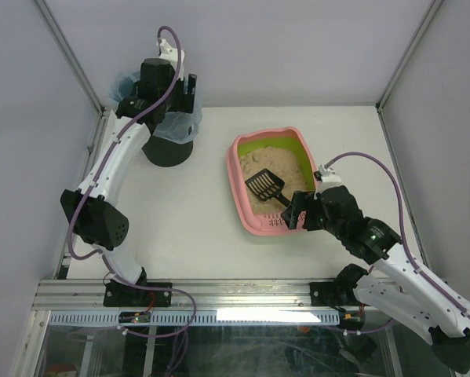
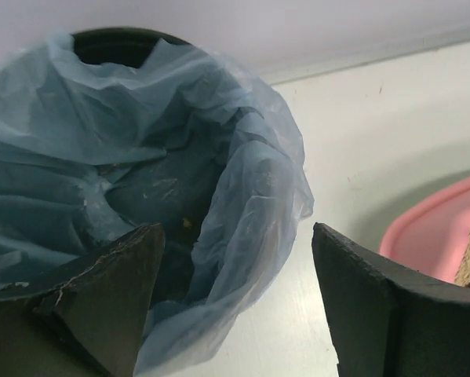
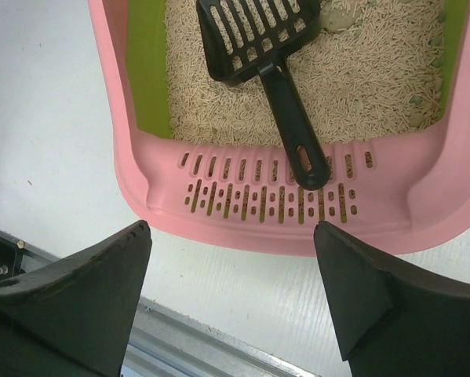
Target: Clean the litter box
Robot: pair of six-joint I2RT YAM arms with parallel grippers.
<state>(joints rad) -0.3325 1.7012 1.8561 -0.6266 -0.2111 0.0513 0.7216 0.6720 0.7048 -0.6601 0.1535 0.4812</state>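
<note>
The pink litter box [image 1: 236,174] with a lime-green inner rim and tan litter sits mid-table; it also shows in the right wrist view [image 3: 148,196] and as a pink edge in the left wrist view [image 2: 431,232]. A small black slotted scoop [image 1: 264,186] lies in the litter, its handle end resting on the slotted ledge [image 3: 242,196]; the scoop [image 3: 258,43] is close ahead in the right wrist view. My right gripper [image 1: 296,212] [image 3: 233,259] is open and empty just before the ledge. My left gripper [image 1: 189,88] [image 2: 235,275] is open and empty over the bin.
A black round bin lined with a blue plastic bag [image 1: 170,129] [image 2: 140,157] stands at the back left. A grey clump [image 3: 344,16] lies in the litter beside the scoop head. A metal rail [image 1: 219,294] runs along the table's near edge. White walls enclose the table.
</note>
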